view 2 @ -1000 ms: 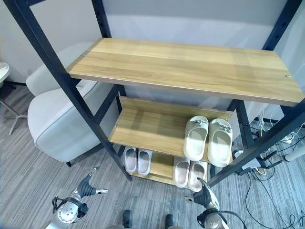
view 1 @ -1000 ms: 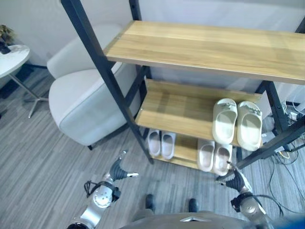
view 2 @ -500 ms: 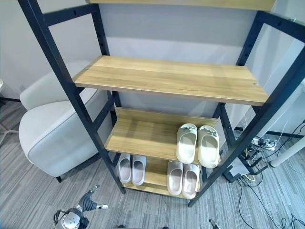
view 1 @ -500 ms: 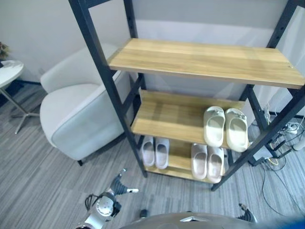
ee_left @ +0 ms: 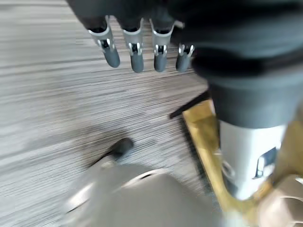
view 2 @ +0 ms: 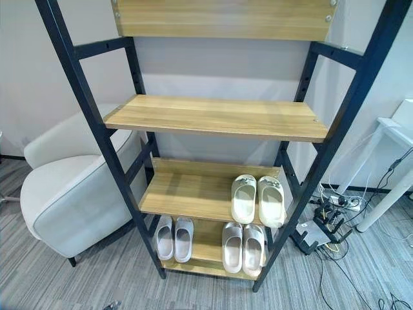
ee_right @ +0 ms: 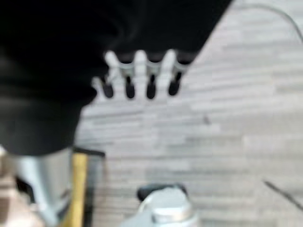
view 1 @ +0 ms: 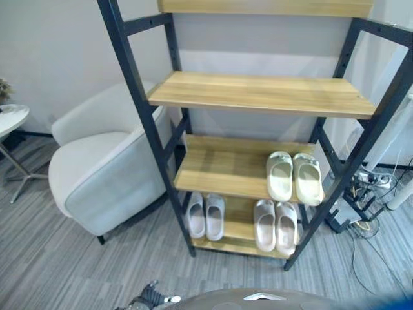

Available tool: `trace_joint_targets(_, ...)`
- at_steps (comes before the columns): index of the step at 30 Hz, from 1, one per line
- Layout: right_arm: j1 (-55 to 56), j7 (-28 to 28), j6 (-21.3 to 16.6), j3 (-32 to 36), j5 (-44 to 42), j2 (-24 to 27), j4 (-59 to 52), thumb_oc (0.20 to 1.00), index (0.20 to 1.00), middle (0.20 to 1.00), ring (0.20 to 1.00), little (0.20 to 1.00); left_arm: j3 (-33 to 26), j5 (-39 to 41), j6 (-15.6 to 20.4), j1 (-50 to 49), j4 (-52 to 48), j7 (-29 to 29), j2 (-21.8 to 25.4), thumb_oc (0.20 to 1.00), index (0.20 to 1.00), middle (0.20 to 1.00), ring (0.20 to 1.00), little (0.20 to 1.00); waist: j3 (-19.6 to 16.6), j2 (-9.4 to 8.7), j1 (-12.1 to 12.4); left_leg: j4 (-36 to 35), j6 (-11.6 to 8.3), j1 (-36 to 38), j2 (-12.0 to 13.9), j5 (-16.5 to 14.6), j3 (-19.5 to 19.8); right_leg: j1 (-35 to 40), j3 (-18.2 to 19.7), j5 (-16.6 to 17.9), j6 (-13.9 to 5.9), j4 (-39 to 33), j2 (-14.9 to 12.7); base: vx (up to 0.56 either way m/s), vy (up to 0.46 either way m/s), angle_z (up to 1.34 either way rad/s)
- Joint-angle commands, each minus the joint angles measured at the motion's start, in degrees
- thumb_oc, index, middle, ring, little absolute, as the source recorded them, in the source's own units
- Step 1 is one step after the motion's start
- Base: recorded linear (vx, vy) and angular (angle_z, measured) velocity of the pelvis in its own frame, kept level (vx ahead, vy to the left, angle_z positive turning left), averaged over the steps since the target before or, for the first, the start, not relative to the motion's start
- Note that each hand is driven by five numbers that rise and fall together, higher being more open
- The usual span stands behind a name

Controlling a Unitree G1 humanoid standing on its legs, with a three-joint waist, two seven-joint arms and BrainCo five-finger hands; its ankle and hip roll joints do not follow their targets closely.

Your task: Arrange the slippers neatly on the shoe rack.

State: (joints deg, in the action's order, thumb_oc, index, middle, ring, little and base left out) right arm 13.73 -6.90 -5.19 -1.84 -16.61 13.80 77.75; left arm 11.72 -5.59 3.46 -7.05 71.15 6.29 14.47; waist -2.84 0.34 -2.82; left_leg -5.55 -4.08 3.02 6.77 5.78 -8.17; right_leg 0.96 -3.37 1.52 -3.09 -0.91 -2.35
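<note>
**Slippers paired on the rack, both hands hanging empty**

Slippers are sitting in three tidy pairs on the shoe rack (view 2: 97, 139), a tall black-framed unit with wooden shelves. On the middle shelf (view 2: 187, 194) a cream pair (view 2: 257, 199) is lying side by side toward the right end, toes pointing to the back wall. On the bottom shelf (view 2: 210, 248) a pale lilac pair (view 2: 174, 237) is resting at the left and a beige pair (view 2: 243, 248) at the right, directly below the cream ones. Each pair is touching or nearly touching, soles down, which is leaving the left part of the middle shelf and the whole upper shelf (view 2: 216, 117) bare.

Both arms are hanging low, away from the rack. The left hand (ee_left: 137, 47) is pointing down at the grey striped carpet (ee_left: 57, 94) with its fingers straight and apart, gripping nothing. The right hand (ee_right: 139, 78) is doing the same over the carpet, fingers extended and empty. Neither is carrying a slipper.

Judging from the layout, the arranging looks finished: every slipper in view is on a shelf and matched with its partner, so the hands appear lowered simply because nothing is left to lift. A white armchair (view 1: 103, 174) is standing just beside the rack's left post, with cables and a power strip (view 2: 326, 223) on the floor at the right.
</note>
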Motion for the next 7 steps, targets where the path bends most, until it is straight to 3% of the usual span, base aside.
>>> trace_joint_targets(1,-2.41,1.59,0.67,1.2,-5.17,-0.9,2.41,1.0,1.0,1.0,1.0,1.0,-3.85,1.43,-0.46,2.1,2.35,-1.28,0.29,1.0,1.0,1.0,1.0,1.0,1.67,-0.95,-0.81,0.55,0.91,4.8,-4.11,-7.49,0.64,2.88,-3.29,-3.54,-3.82,1.26,-1.02,0.03,-0.011,-0.07)
trace_joint_targets(7,-2.54,3.32,1.48,1.6,-5.24,-0.78,3.57,1.0,1.0,1.0,1.0,1.0,-4.75,1.05,-1.01,0.85,4.15,-2.33,0.5,1.0,1.0,1.0,1.0,1.0,2.06,-0.73,-0.77,0.82,0.88,5.13,-3.77,-7.62,0.77,3.06,-2.94,-3.95,-3.54,1.44,-0.78,0.01,-0.011,-0.04)
